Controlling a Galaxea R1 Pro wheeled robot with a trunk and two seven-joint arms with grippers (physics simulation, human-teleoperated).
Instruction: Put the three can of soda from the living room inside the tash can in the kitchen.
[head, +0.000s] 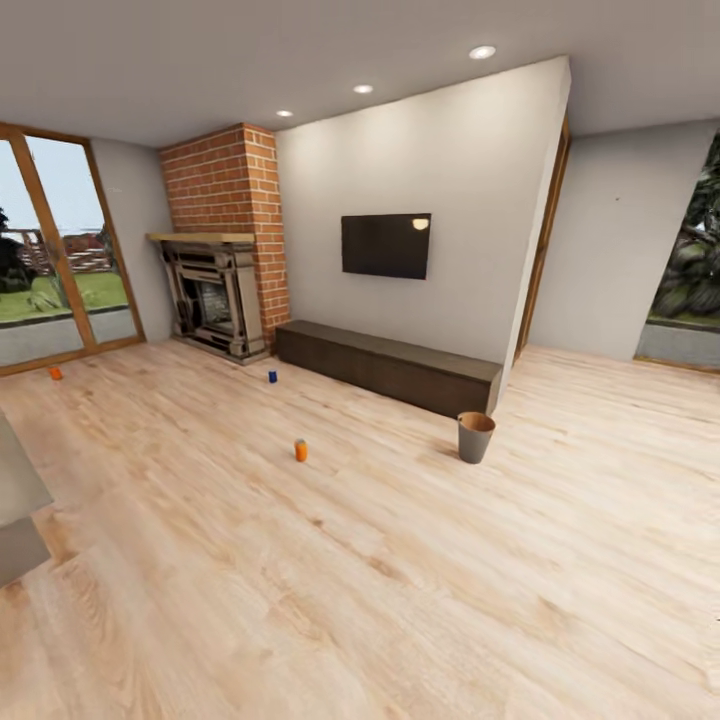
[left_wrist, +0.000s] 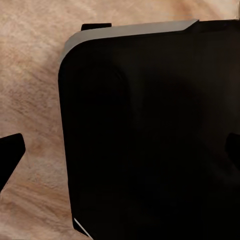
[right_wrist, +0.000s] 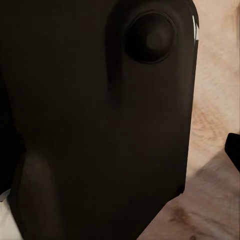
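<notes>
Three soda cans stand upright on the living room's wood floor in the head view: an orange can (head: 301, 450) in the middle, a blue can (head: 272, 376) farther back near the fireplace, and a second orange can (head: 55, 373) by the glass door at the left. The grey trash can (head: 476, 436) stands on the floor at the end of the low dark bench, right of the cans. My left gripper (left_wrist: 120, 155) is open, with one black fingertip (left_wrist: 10, 156) at the frame's edge over bare floor. My right gripper (right_wrist: 120, 150) also looks open, its fingertip (right_wrist: 233, 148) far out, holding nothing.
A red brick chimney with fireplace (head: 215, 300) stands at the back left beside the glass door (head: 60, 250). A low dark bench (head: 390, 366) runs under a wall TV (head: 386, 245). A grey furniture corner (head: 18, 500) juts in at the left. Both wrist views face my own black body (left_wrist: 150, 135).
</notes>
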